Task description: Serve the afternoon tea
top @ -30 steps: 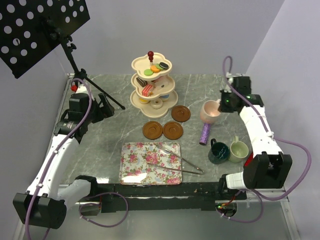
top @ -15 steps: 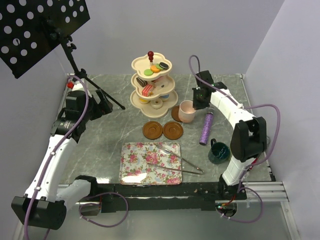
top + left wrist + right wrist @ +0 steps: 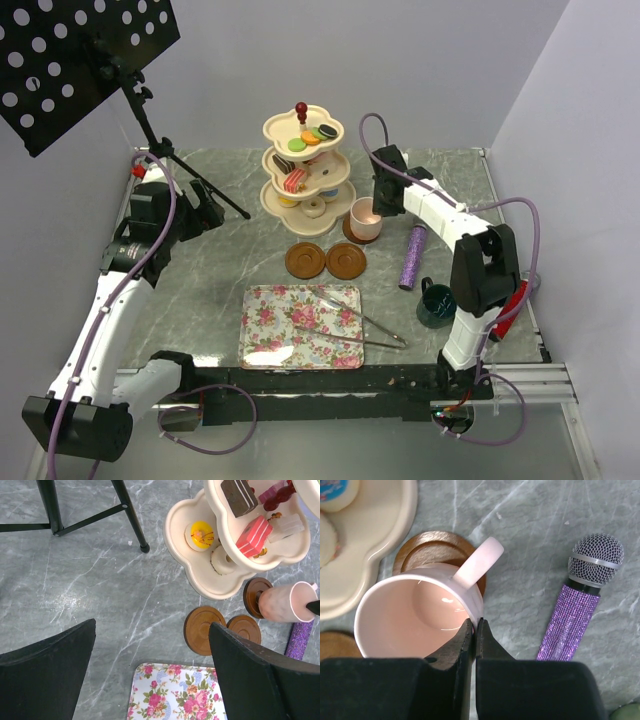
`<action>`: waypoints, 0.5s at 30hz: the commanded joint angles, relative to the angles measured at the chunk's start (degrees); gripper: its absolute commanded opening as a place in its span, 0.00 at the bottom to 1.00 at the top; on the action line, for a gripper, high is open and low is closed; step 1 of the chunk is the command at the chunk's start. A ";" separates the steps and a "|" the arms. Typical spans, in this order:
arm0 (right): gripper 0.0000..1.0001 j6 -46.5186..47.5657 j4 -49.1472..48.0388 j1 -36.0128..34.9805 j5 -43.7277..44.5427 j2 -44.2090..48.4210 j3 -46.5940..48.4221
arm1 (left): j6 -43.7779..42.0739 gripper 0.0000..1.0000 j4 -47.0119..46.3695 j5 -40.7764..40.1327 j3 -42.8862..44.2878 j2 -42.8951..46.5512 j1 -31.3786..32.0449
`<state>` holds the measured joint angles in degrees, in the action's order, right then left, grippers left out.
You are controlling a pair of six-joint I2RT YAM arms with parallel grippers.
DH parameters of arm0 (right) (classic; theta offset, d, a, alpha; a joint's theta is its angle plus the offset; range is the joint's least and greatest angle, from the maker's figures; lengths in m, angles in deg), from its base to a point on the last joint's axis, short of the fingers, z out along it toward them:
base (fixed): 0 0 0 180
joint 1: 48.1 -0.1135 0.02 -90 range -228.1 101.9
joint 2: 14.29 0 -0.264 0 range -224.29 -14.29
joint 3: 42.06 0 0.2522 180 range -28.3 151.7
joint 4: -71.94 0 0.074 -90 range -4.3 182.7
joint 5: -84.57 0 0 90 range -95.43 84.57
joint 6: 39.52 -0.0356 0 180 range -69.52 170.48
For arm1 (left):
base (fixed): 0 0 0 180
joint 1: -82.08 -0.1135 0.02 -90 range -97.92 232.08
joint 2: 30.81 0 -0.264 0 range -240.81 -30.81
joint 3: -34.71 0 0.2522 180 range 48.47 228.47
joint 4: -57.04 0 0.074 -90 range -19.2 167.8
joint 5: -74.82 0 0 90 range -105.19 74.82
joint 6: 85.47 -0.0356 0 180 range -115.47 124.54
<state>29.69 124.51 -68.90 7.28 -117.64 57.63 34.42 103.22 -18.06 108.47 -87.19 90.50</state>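
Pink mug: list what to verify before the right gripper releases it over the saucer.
1. Right gripper shut on the rim of the pink mug: ok.
2. Mug over the saucer, which shows beneath it: ok.
3. Mug base seated on the saucer: cannot tell, the contact is hidden.
4. Mug mouth facing up: ok.
5. Gap between the mug and the bottom tier of the three-tier stand: cannot tell, they overlap in the right wrist view.
6. Microphone lying apart from the mug, and left gripper open and away on the other side of the stand: ok.
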 commanded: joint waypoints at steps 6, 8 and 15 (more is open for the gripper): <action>0.00 -3.72 -6.38 -0.91 4.17 -1.68 3.45 | 1.22 1.00 -0.61 0.06 -0.59 0.92 -0.25; 0.00 -3.99 -6.20 -0.91 4.34 -2.12 3.72 | 1.22 1.00 -0.52 -0.20 -0.51 0.92 -0.25; 0.00 -4.87 -6.81 -0.91 3.46 -3.08 3.37 | 1.22 1.00 -0.52 -0.03 -0.59 1.01 -0.25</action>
<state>26.76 122.15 -69.49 10.10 -120.35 57.65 35.21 103.27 -18.06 107.86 -87.19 90.50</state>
